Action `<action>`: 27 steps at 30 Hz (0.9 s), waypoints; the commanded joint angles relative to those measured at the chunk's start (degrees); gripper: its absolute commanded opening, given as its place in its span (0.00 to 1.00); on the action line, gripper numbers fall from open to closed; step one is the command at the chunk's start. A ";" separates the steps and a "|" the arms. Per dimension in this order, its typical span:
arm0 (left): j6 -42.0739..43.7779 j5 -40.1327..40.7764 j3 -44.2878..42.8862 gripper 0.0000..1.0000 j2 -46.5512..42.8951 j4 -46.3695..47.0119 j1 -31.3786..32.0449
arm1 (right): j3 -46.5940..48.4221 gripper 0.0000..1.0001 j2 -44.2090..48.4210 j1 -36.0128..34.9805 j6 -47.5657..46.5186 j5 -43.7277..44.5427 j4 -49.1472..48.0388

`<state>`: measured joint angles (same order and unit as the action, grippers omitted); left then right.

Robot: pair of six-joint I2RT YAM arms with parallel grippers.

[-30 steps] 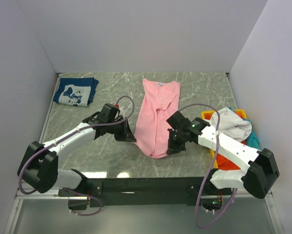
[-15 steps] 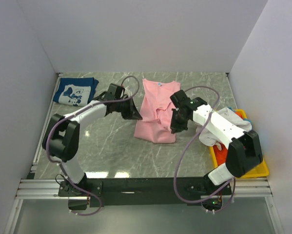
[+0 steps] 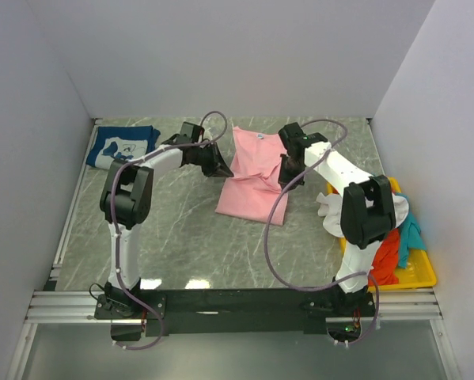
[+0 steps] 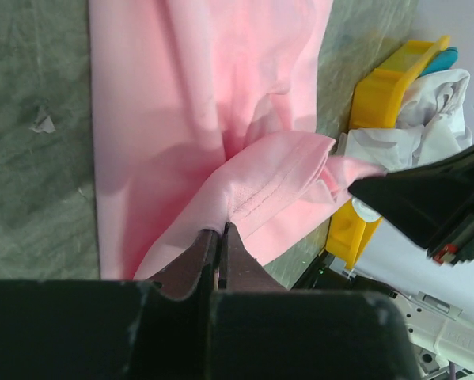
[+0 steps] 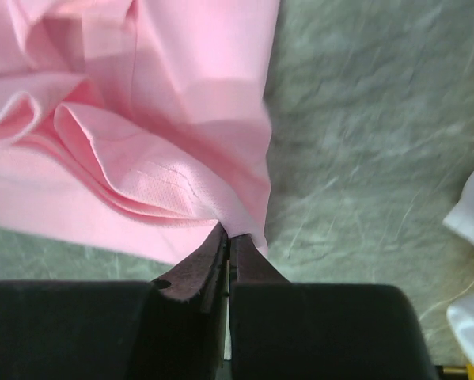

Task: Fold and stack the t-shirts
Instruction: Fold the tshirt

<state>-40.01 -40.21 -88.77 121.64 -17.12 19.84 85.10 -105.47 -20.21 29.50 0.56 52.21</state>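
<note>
- grey-green marble table [image 3: 181,237] carried everything.
- light-pink t-shirt [image 3: 256,190] lay mid-table toward the far side, collar at the far end, near part doubled up over itself.
- yellow tray [image 3: 417,275] sat at the right edge, heaped with white tee [image 3: 331,207], orange-red tee [image 3: 387,252] and teal tee [image 3: 411,229]; the white one spilled over the left side.
- navy tee [image 3: 124,148], folded, white print up, lay in the far-left corner.
- left gripper [image 4: 218,233] pinched the pink hem, jaws pressed tight on cloth.
- right gripper [image 5: 229,237] pinched the pink fold's edge the same way.
</note>
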 commanded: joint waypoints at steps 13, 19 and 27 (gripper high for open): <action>0.37 0.47 -5.98 0.55 1.67 1.04 -1.90 | 16.93 0.34 -13.00 5.44 -6.55 -2.75 1.93; 3.70 4.43 -0.45 0.60 -4.13 0.69 -1.91 | 22.22 0.57 -12.22 7.02 -6.47 -3.02 3.26; 6.61 5.05 9.84 0.61 -10.63 -0.02 -1.82 | 4.05 0.57 -0.80 7.02 -4.28 -7.05 -2.98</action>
<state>-36.03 -35.73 -81.78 115.26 -17.41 17.93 95.22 -112.60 -13.10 24.01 -3.66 51.37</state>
